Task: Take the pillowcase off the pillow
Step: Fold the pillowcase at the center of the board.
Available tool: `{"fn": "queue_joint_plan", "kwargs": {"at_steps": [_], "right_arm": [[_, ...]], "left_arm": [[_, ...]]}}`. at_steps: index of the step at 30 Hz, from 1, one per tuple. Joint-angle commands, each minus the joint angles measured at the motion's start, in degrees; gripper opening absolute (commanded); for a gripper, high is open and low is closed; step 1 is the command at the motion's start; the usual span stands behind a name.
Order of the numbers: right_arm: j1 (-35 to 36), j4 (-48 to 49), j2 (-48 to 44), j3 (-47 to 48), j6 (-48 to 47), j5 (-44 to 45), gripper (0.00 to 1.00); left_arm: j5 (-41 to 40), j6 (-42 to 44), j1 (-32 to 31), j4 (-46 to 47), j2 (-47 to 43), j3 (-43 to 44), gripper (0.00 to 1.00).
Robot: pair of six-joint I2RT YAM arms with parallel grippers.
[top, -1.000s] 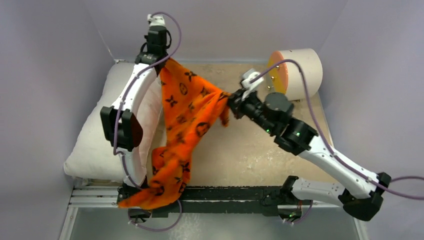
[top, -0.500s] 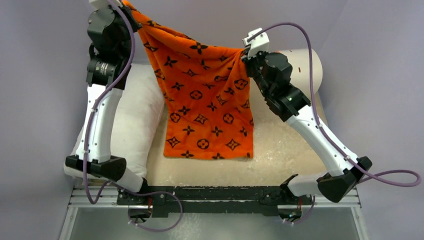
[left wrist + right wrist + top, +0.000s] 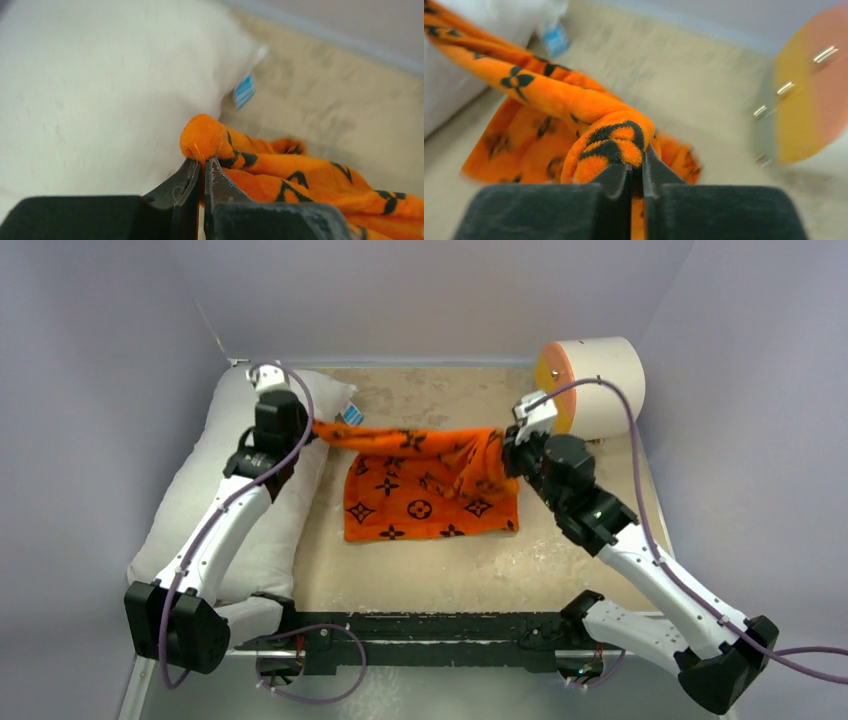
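Observation:
The orange pillowcase with black motifs lies off the pillow, only its lower part flat on the table, its far edge stretched taut between both grippers. My left gripper is shut on its left corner, right beside the pillow's far end. My right gripper is shut on a bunched right corner. The bare white pillow lies along the table's left side, with its small blue tag showing at the far corner.
A white cylinder with an orange face lies on its side at the far right. The beige tabletop shows between the pillowcase and the arms' base rail. Grey walls close in the back and sides.
Both arms came down from holding the pillowcase high and spread in the air. The cloth's near part now lies on the table beside the pillow, both grippers still shut on the far corners, held in the air.

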Motion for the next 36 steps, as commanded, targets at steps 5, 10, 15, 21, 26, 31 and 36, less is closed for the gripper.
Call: {"fn": "queue_joint_plan", "kwargs": {"at_steps": [5,10,15,21,26,31,36], "right_arm": [[4.6,-1.6,-5.4,-12.1,15.8,-11.2,0.74],[4.3,2.7,-8.2,-9.6,16.2,-8.4,0.99],[2.1,4.1,-5.2,-8.0,17.0,-13.6,0.99],[-1.2,-3.0,9.2,-5.6,23.5,-18.6,0.98],[-2.9,-3.7,16.7,-5.4,28.7,-24.6,0.88],[-3.0,-5.2,16.5,-9.2,31.7,-29.7,0.78],[-3.0,-6.5,16.1,-14.4,32.2,-32.8,0.79]], "left_arm": [[-3.5,-8.1,0.2,-3.5,-9.2,-15.0,0.00],[-7.2,-6.1,0.3,-4.6,-6.5,-13.9,0.00],[-9.2,-4.4,0.3,-5.6,-2.4,-11.2,0.00],[-9.9,-3.5,0.3,-5.2,-2.0,-10.2,0.00],[-10.1,-2.9,0.3,-5.9,-1.8,-9.8,0.00],[-9.6,-2.7,0.3,-6.8,-2.3,-10.0,0.00],[-8.5,-2.5,0.4,-7.4,-2.5,-9.5,0.00]]}}
